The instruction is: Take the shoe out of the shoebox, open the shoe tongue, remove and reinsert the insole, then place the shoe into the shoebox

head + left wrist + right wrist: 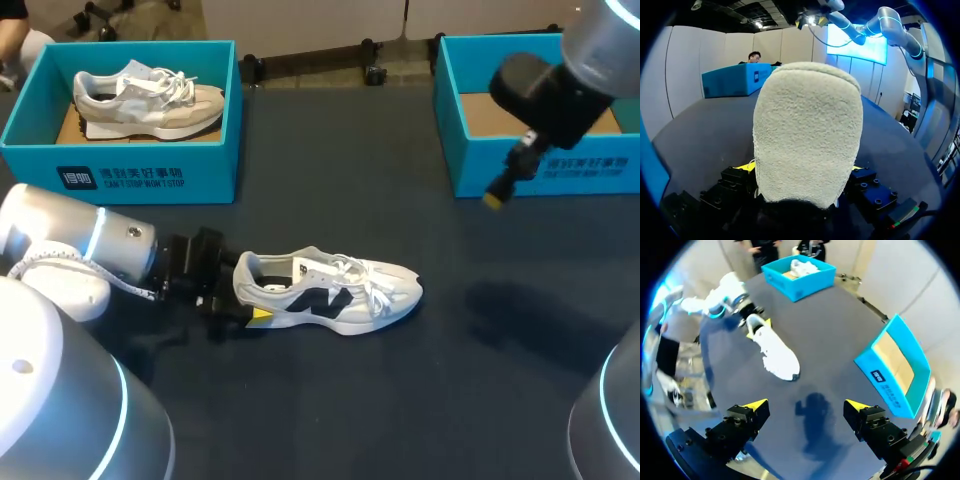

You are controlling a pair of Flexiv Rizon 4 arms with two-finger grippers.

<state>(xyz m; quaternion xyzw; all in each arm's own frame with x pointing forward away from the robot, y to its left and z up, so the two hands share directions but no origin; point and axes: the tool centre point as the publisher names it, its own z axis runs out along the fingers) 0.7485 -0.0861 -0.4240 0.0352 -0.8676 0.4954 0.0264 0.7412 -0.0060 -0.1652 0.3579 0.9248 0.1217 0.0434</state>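
One shoe [335,290] gripped at heel by left hand [250,298]; right hand [806,405] aloft

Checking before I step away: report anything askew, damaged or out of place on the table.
Nothing stands out. The white sneaker sits upright on its sole, heel held in the left pincer; the right pincer hangs open near the empty shoebox.

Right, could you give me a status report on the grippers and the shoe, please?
Left gripper shut on shoe, at the heel. Shoe upright on table. Right gripper open, holding nothing, hanging in front of the empty box.
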